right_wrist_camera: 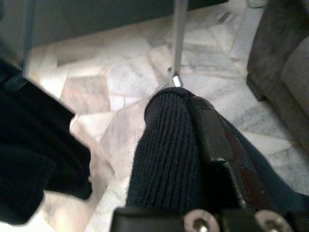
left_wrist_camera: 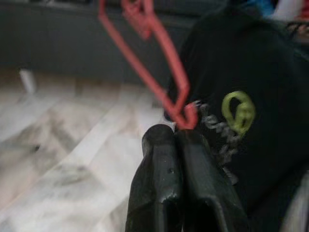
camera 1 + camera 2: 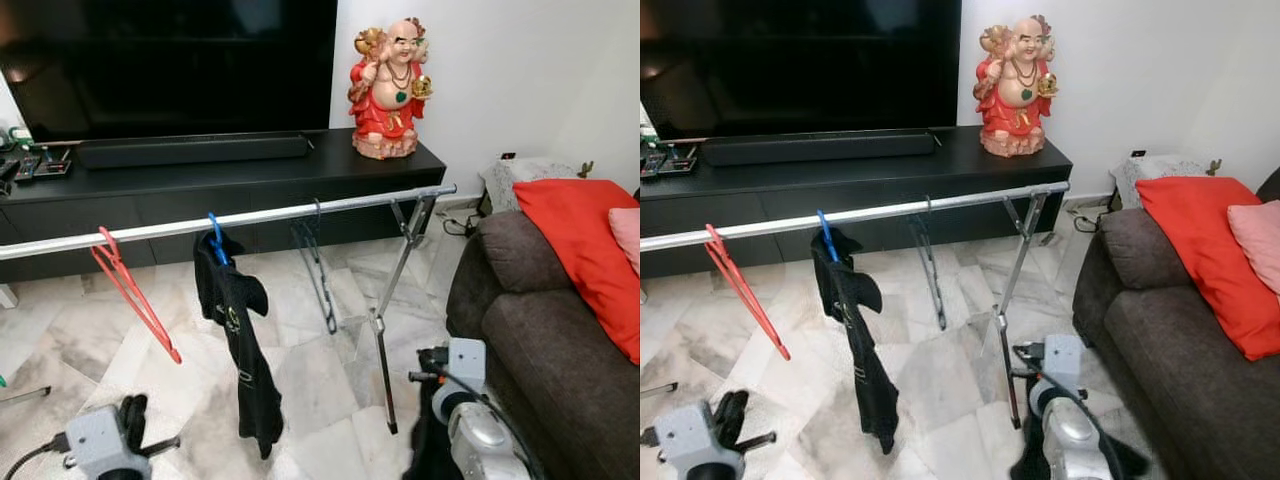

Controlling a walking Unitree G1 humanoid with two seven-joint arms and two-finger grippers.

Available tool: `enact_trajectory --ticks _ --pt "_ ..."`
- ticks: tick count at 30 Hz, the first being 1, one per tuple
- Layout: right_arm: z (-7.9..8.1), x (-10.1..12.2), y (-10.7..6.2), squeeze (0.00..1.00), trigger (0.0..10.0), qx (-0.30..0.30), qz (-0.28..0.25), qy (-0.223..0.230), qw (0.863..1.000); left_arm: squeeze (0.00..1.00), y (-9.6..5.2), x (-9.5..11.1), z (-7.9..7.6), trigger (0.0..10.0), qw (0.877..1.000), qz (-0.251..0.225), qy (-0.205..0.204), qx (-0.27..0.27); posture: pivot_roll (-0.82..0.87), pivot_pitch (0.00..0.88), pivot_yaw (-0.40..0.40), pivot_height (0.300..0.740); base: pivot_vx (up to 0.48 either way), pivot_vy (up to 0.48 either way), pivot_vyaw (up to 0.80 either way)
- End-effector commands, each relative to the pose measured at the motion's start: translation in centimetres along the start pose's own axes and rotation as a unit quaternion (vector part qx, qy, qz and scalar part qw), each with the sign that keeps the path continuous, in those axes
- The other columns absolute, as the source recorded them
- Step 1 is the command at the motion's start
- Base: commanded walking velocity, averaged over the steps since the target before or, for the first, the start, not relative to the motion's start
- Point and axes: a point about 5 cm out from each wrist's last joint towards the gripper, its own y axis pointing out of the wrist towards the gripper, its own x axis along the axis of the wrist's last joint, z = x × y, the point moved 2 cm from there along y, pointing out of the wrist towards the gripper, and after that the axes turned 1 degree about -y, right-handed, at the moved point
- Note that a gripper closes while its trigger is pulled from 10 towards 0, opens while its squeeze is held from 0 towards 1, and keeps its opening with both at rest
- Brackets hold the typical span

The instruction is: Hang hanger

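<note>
Red hanger (image 3: 133, 292): hooked on the silver rail (image 3: 230, 220) toward its left end, hanging tilted, its long side running down to the right; empty of clothing.
Blue hanger (image 3: 215, 238): just right of the red one on the same rail, carrying a black garment (image 3: 240, 340) with a yellow-green logo, which hangs down close to the floor.
Dark hanger (image 3: 318, 265): further right on the rail, bare, near the folding leg (image 3: 392, 310) of the rack.
Left gripper (image 2: 179, 145): low at the left, below the red hanger; fingers pressed together with nothing between them, tips just under the red hanger's lower corner in the left wrist view.
Right gripper (image 1: 181, 140): low at the right, beside the sofa; fingers clenched on a dark ribbed knit cloth (image 1: 166, 150) that covers one finger.
Floor (image 3: 300, 370): pale marble tiles; open stretch under and in front of the rail, between the rack leg and the garment.
Sofa (image 3: 540, 330): dark brown, at the right edge, close to the rack's right leg; a red cushion (image 3: 585, 250) and a pink one lie on it.
TV cabinet (image 3: 200, 185): long, black, behind the rail; holds a soundbar (image 3: 195, 150), small items at its left end, and a red-robed figurine (image 3: 388, 90) at its right end.
Television (image 3: 170, 65): dark screen above the cabinet.
Wall (image 3: 520, 70): white, to the right of the screen.
</note>
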Motion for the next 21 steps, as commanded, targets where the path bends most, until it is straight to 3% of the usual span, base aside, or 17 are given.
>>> enact_trajectory --ticks 1,3,6,10,14,18,21 --pt "-0.4 0.3 0.0 0.00 10.0 -0.012 -0.011 0.008 1.000 0.00 0.5 0.7 0.3 10.0 0.999 -0.001 -0.023 0.035 0.02 0.000 -0.008 0.740 0.000 0.000 0.00" --pt "-0.6 0.5 0.0 0.00 10.0 -0.020 -0.019 0.013 1.000 0.00 1.2 2.0 0.7 10.0 0.996 -0.020 -0.046 0.068 0.02 0.000 -0.010 0.740 0.000 0.000 0.40" --pt "-0.6 0.3 0.0 0.00 10.0 -0.021 -0.019 0.013 1.000 0.00 1.7 3.1 0.5 10.0 0.995 -0.030 -0.052 0.074 0.02 0.000 -0.010 0.740 0.000 0.000 0.80" --pt "-0.8 -0.5 -0.1 0.00 10.0 -0.030 -0.012 0.018 0.999 0.00 2.7 4.7 -0.6 10.0 0.998 -0.051 -0.015 0.028 0.02 0.000 -0.006 0.740 0.000 0.000 0.80" --pt "-1.1 -0.7 -0.1 0.00 10.0 -0.038 -0.010 0.022 0.999 0.00 2.8 5.8 -1.6 10.0 0.998 -0.063 -0.012 0.008 0.02 0.000 -0.005 0.740 0.000 0.000 0.80" --pt "-1.4 -1.1 -0.2 0.00 10.0 -0.042 -0.004 0.016 0.999 0.00 2.7 6.0 -3.0 10.0 0.998 -0.060 -0.001 -0.028 0.03 0.000 -0.010 0.740 0.000 0.000 0.80" --pt "-1.5 -1.3 -0.1 0.00 10.0 -0.047 -0.001 0.040 0.998 0.00 2.4 5.8 -4.3 10.0 0.997 -0.049 0.002 -0.066 0.03 0.000 -0.013 0.740 0.000 0.000 0.00"
